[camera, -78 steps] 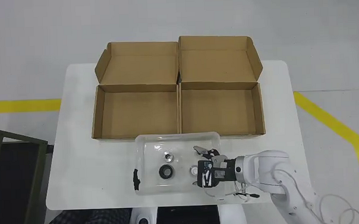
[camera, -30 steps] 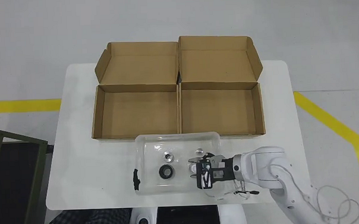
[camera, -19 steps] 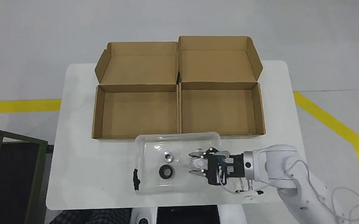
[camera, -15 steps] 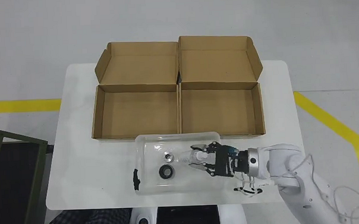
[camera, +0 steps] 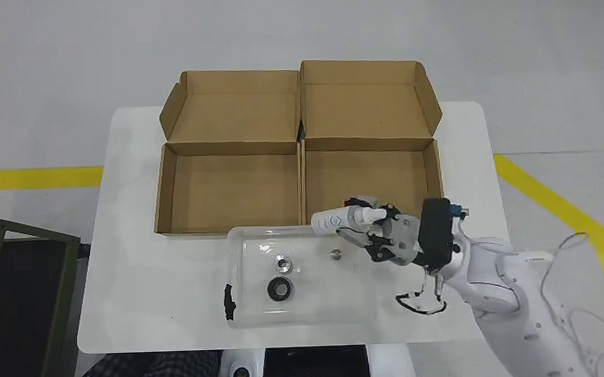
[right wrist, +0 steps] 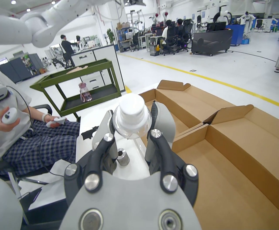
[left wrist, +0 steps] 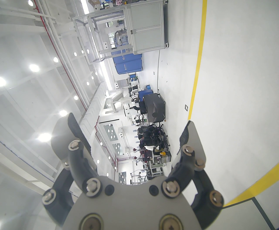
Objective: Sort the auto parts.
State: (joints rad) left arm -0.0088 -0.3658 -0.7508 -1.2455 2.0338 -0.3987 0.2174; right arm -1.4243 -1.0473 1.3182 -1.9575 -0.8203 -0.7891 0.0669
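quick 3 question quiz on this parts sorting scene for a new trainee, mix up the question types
1. True or false: the right tool is shut on a white-capped part.
2. The black ring lies in: A) a metal bucket B) the clear tray C) a blue crate
3. Fill in: the left tool is ____ and holds nothing.
Key: 1 true; 2 B; 3 open.
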